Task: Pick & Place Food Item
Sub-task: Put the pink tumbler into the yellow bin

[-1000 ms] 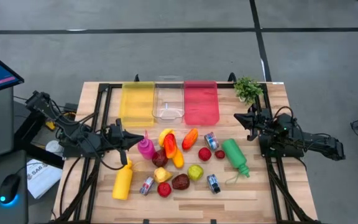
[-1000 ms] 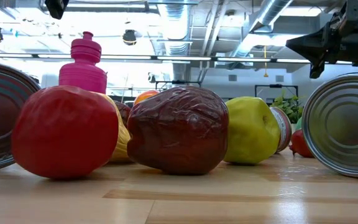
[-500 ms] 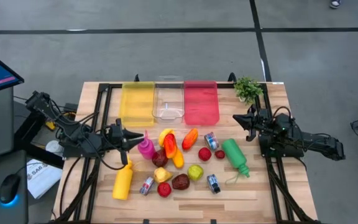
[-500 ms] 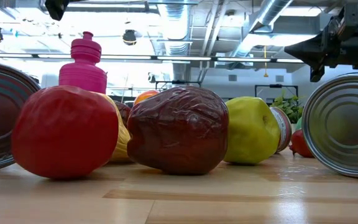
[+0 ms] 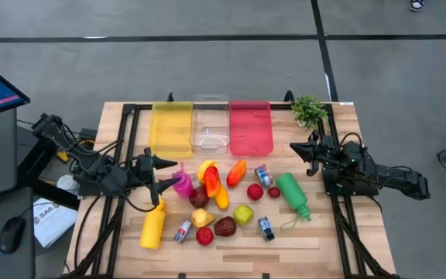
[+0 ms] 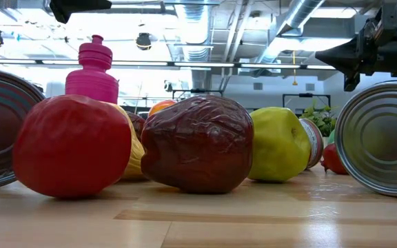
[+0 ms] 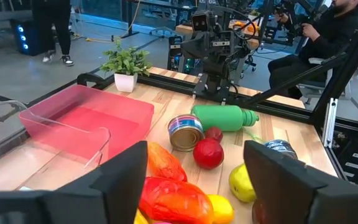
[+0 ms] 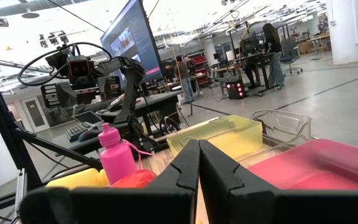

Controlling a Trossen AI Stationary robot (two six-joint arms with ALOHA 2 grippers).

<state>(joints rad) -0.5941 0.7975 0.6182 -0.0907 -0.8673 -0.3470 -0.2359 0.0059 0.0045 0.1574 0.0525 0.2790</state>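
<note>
My left tool (image 5: 163, 173) hangs with fingers apart, at nine o'clock of the pink bottle (image 5: 182, 184). My right tool (image 5: 295, 149), fingers together, waits at three o'clock of the tabletop (image 5: 339, 232).

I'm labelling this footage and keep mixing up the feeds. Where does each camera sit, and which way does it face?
High view: above the table, looking straight down; both arms show, left gripper open, right gripper shut.
Low view: at table-top height, level across the dark red fruit into the room; gripper tips hang from above.
Left wrist view: behind its own open fingers, facing the red bin and the right arm.
Right wrist view: behind its shut fingers, facing the pink bottle and the left arm.
Shared: the pink bottle shows in the high, low and right wrist views.
</note>
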